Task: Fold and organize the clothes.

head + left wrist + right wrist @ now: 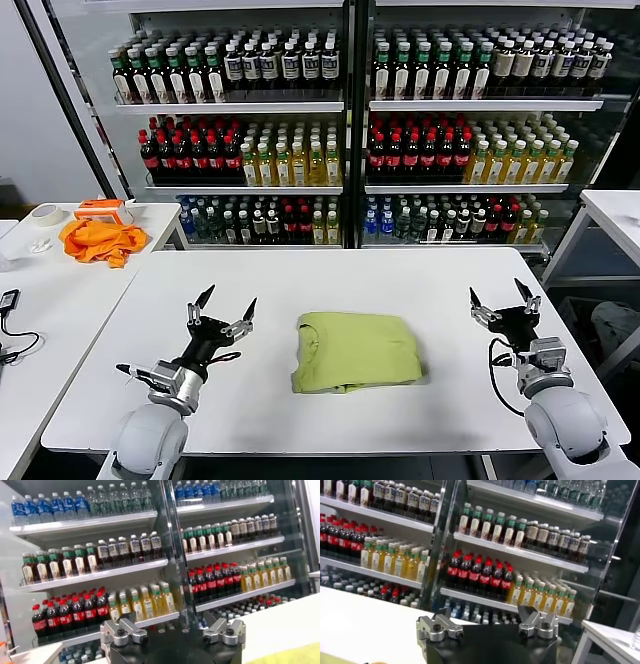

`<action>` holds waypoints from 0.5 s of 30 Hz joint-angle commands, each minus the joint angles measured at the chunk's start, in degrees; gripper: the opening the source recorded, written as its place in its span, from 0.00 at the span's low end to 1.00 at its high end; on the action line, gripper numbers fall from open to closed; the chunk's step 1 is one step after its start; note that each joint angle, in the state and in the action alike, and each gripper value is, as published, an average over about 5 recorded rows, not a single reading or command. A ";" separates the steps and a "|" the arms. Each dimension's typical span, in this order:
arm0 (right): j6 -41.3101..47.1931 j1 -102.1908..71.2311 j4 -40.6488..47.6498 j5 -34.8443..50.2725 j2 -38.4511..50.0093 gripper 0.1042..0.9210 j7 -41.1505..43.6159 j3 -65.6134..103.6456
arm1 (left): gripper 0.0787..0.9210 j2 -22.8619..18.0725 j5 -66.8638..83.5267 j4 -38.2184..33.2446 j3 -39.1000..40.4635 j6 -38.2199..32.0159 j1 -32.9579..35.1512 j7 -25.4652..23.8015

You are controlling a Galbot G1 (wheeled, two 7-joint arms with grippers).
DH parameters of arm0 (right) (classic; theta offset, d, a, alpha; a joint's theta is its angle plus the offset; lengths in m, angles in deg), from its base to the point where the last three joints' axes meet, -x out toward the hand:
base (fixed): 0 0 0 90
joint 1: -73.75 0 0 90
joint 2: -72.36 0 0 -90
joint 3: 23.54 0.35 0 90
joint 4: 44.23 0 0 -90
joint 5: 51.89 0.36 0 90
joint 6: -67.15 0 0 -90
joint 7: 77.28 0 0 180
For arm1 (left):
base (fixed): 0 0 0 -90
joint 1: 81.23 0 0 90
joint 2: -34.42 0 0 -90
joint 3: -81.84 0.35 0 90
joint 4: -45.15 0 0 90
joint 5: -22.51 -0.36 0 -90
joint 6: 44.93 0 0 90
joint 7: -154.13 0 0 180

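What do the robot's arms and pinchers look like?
Each arm ends in a rounded grey-white shell with black and silver parts and a looping black cable. The left gripper and right gripper both have two thin, pointed black fingers on silver knuckles with round bolts.

Soft matt cotton-like T-shirt (355, 351), smooth matt white table (300, 275), glossy plastic bottles (250, 160), crumpled orange cloth (100, 241).

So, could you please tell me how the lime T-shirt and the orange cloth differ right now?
The lime T-shirt is folded into a flat, neat rectangle; the orange cloth lies crumpled in a heap. The T-shirt sits on the centre table between the open left gripper and right gripper; the cloth is on the side table. Neither is held.
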 commanded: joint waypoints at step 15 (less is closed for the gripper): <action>-2.30 1.41 3.06 -8.92 -0.78 0.88 -1.86 -2.36 | 0.88 -2.72 -1.98 9.32 -1.03 -4.80 -5.36 -0.89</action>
